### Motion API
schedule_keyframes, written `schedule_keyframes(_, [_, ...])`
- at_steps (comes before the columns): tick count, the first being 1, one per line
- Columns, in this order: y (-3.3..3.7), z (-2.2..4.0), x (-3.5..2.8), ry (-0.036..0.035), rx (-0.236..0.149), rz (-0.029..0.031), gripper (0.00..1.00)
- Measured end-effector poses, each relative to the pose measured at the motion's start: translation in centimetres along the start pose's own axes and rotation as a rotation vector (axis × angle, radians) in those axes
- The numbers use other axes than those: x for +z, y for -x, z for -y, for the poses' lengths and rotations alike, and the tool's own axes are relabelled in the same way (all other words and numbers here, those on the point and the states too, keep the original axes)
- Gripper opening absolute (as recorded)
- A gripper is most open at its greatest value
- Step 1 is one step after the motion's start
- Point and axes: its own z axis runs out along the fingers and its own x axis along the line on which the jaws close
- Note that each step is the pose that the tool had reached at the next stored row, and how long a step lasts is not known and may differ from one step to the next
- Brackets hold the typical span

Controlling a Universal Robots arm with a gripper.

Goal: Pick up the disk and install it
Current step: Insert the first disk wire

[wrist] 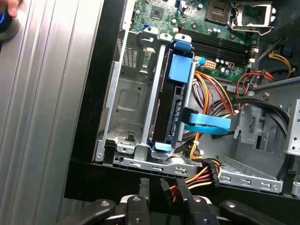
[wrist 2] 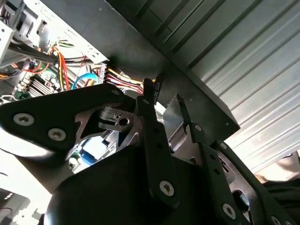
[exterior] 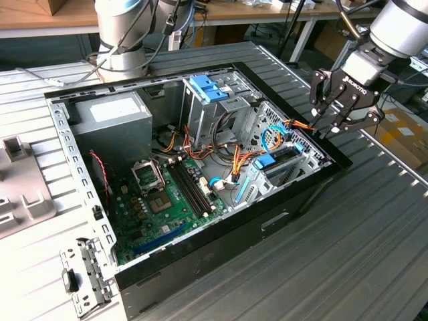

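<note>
The disk (wrist: 174, 105) stands on edge in a slot of the metal drive cage (wrist: 129, 101) inside the open computer case, its blue side rail and tab (wrist: 181, 70) showing. In the exterior view the disk (exterior: 274, 160) lies low in the cage at the case's right end. My gripper (exterior: 329, 127) hovers over the case's black right rim, above and just outside that cage. Its fingertips (wrist: 143, 187) stand a narrow gap apart with a black cable connector between them. In the second wrist view the gripper (wrist 2: 164, 101) hangs over the same rim.
A grey power-supply box (exterior: 110, 117) and the green motherboard (exterior: 167, 194) fill the case's left part. Orange and red cables (wrist: 211, 101) and a blue ribbon cable (wrist: 208, 124) run beside the cage. A blue latch (exterior: 207, 87) tops the rear cage. A hand (wrist: 8, 14) rests on the ribbed table.
</note>
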Motion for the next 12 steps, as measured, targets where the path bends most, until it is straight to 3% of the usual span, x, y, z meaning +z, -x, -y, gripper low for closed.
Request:
schedule_keyframes(2, [-0.02,0.08,0.04,0.0013,-0.016,-0.0005,0.36])
schedule_keyframes(9, [-0.03,0.1,0.06,0.0015,-0.017,-0.0003,0.35])
schedule_keyframes(12, [-0.03,0.11,0.06,0.0015,-0.017,-0.0004,0.17])
